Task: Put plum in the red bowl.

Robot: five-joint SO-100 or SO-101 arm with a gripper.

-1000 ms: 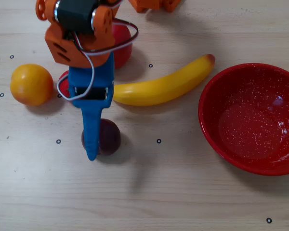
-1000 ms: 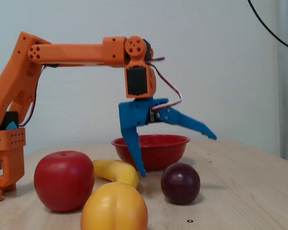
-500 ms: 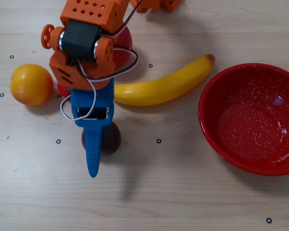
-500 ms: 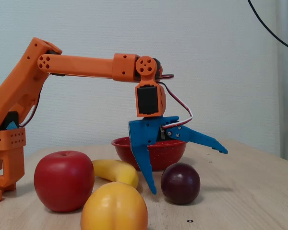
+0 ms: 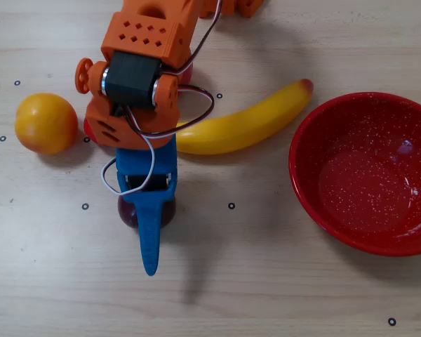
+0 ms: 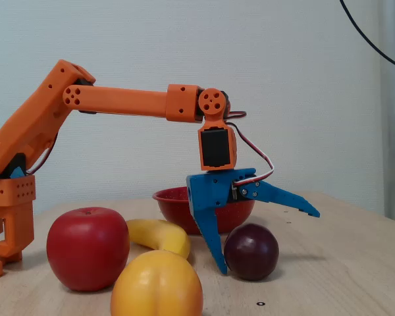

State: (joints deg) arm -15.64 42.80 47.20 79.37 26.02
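The plum is small, glossy and dark purple, and it rests on the wooden table. In the overhead view the plum is mostly hidden under the blue gripper. My gripper is open over the plum. One finger reaches down to the table beside the plum and the other is raised out past it. In the overhead view the gripper points toward the bottom of the frame. The red speckled bowl is empty at the right. In the fixed view the bowl stands behind the gripper.
A yellow banana lies between the arm and the bowl. An orange fruit sits at the left. A big red apple stands near the arm's base and is mostly hidden under the arm in the overhead view.
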